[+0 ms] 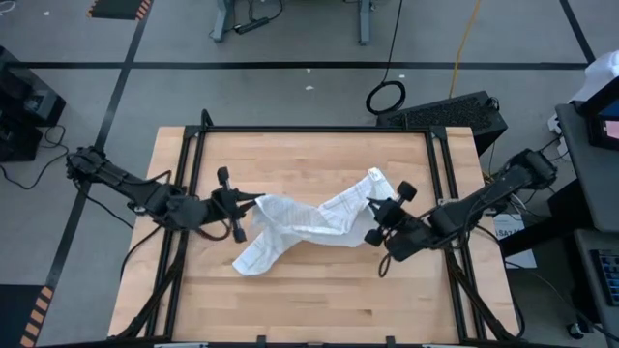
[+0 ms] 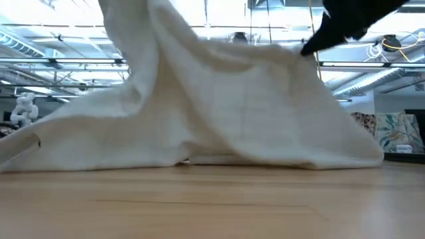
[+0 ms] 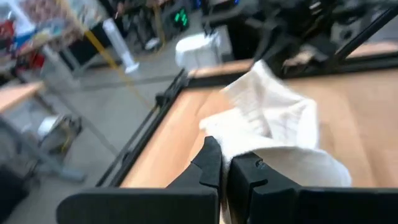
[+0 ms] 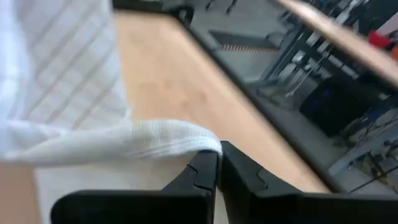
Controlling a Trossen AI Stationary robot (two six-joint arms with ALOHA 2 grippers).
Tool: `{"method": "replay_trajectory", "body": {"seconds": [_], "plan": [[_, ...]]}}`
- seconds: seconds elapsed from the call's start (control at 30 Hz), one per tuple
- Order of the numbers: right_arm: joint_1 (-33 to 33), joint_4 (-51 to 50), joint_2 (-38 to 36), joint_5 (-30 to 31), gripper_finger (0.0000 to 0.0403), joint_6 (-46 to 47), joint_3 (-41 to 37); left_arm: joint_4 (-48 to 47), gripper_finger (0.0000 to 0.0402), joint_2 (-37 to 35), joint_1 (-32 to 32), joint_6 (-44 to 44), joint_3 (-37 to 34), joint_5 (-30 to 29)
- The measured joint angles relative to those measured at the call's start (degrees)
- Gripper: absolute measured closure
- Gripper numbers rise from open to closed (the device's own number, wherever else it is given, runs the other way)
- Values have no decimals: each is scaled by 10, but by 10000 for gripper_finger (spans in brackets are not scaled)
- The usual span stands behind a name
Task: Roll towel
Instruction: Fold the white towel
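Draped low across the wooden counter [image 1: 319, 290] mid-surface, crumpled checked towel [image 1: 309, 222] stretched between left gripper [image 1: 253, 202] and right gripper [image 1: 372, 206], each with jaws pressed together, apparently pinching a towel end, one edge lifted.

no lettering or numbers can be read anywhere, perhaps owing to the blur.

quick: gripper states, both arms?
Left gripper: shut on the towel, at its left end.
Right gripper: shut on the towel's right end.
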Motion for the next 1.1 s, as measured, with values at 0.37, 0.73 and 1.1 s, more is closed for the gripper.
{"method": "replay_trajectory", "body": {"seconds": [0.37,0.73,1.1], "plan": [[2,26,64,-110,317,28,0,-21,394,22,44,-51,-14,9],[7,170,52,-194,220,-97,0,-22,394,71,83,-62,-14,22],[7,236,123,-120,185,-124,0,-16,394,100,108,-63,-14,27]]}}
